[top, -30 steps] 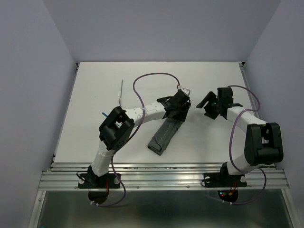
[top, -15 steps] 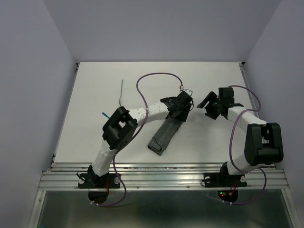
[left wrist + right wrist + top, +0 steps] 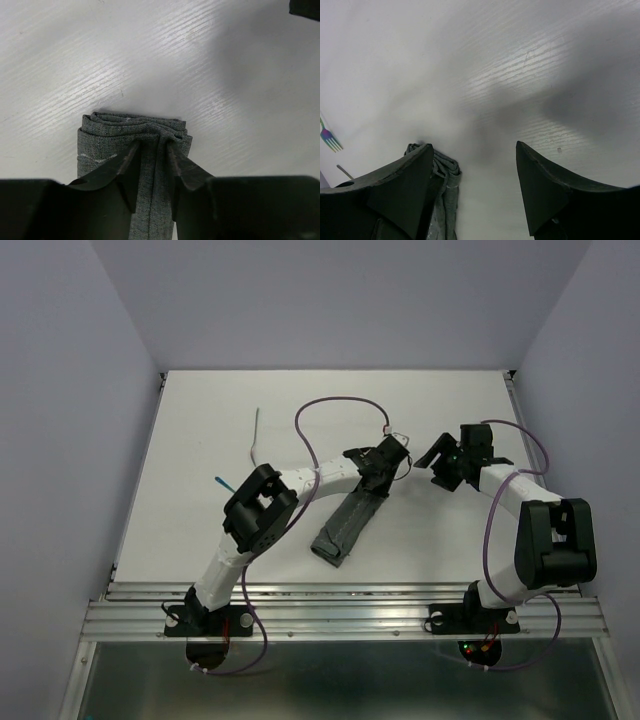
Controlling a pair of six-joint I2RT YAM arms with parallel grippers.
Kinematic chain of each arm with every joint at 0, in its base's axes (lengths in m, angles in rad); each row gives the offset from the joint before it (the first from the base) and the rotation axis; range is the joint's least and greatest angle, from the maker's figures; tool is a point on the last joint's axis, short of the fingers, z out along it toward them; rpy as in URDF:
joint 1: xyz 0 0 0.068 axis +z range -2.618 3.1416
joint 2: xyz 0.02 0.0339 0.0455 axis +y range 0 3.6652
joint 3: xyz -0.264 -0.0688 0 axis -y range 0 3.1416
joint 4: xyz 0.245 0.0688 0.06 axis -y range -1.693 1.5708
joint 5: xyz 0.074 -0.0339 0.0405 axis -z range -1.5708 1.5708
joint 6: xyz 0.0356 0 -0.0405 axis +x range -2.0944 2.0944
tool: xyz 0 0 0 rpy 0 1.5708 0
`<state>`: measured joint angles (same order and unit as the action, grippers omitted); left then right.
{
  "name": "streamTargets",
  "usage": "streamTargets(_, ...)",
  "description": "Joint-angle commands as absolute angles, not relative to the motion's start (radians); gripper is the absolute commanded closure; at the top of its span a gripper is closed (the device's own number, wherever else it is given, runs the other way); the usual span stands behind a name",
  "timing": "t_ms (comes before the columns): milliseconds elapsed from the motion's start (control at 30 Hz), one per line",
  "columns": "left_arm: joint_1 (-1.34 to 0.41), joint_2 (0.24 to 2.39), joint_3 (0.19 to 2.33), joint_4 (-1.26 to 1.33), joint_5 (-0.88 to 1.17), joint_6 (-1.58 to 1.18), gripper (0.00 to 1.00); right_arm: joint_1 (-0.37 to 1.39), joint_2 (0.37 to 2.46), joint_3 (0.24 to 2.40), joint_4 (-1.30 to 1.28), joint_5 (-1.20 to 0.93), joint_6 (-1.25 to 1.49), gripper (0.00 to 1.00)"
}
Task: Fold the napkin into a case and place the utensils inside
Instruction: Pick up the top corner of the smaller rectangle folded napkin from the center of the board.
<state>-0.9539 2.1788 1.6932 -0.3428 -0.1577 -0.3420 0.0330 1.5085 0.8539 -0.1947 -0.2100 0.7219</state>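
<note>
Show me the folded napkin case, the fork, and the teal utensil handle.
Napkin case [image 3: 343,527], top external view, middle of the folded strip.
Fork [image 3: 330,140], right wrist view, its purple tines.
Teal utensil handle [image 3: 220,481], top external view, its exposed end.

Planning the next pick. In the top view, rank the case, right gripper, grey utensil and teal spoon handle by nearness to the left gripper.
1. case, pinched by the left gripper
2. right gripper, just right
3. grey utensil, far left
4. teal spoon handle, leftmost

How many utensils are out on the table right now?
2. A slim grey utensil lies at the far left; a teal-handled one pokes out from under the left arm, mostly hidden. The arms could cover more.
</note>
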Motion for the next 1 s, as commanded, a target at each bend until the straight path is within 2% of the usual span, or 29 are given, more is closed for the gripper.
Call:
streamTargets(0, -0.96, 2.187, 1.747, -0.359, -0.166, -0.322, 0.7, 0.026, 1.489, 0.851, -0.195, -0.213, 0.712, 0.28)
streamTargets(67, -0.96, 2.191, 1.747, -0.36, -0.163, -0.319, 0.72, 0.026, 1.488, 0.853, -0.196, -0.215, 0.71, 0.28)
streamTargets(133, -0.96, 2.197, 1.75, -0.364, -0.16, -0.318, 0.8, 0.026, 1.485, 0.856, -0.198, -0.216, 0.709, 0.28)
streamTargets(200, -0.96, 2.2, 1.755, -0.367, -0.155, -0.316, 0.83, 0.026, 1.482, 0.854, -0.201, -0.215, 0.707, 0.28)
streamTargets(233, -0.96, 2.203, 1.755, -0.368, -0.155, -0.316, 0.9, 0.026, 1.483, 0.854, -0.201, -0.216, 0.707, 0.28)
streamTargets(333, -0.959, 2.204, 1.756, -0.368, -0.144, -0.314, 0.99, 0.026, 1.482, 0.856, -0.202, -0.219, 0.704, 0.28)
streamTargets(500, -0.959, 2.189, 1.746, -0.357, -0.129, -0.319, 1.0, 0.026, 1.474, 0.854, -0.206, -0.219, 0.7, 0.29)
streamTargets(800, -0.927, 2.033, 1.614, -0.21, -0.018, -0.376, 1.0, 0.026, 1.473, 0.861, -0.209, -0.238, 0.684, 0.29)
streamTargets(867, -0.927, 2.036, 1.632, -0.238, -0.025, -0.373, 0.85, 0.026, 1.477, 0.865, -0.209, -0.261, 0.68, 0.29)
streamTargets(900, -0.927, 2.039, 1.635, -0.247, -0.026, -0.37, 0.7, 0.026, 1.48, 0.867, -0.207, -0.264, 0.673, 0.29)
streamTargets(967, -0.928, 2.037, 1.64, -0.256, -0.032, -0.364, 0.58, 0.026, 1.483, 0.87, -0.209, -0.271, 0.67, 0.28)
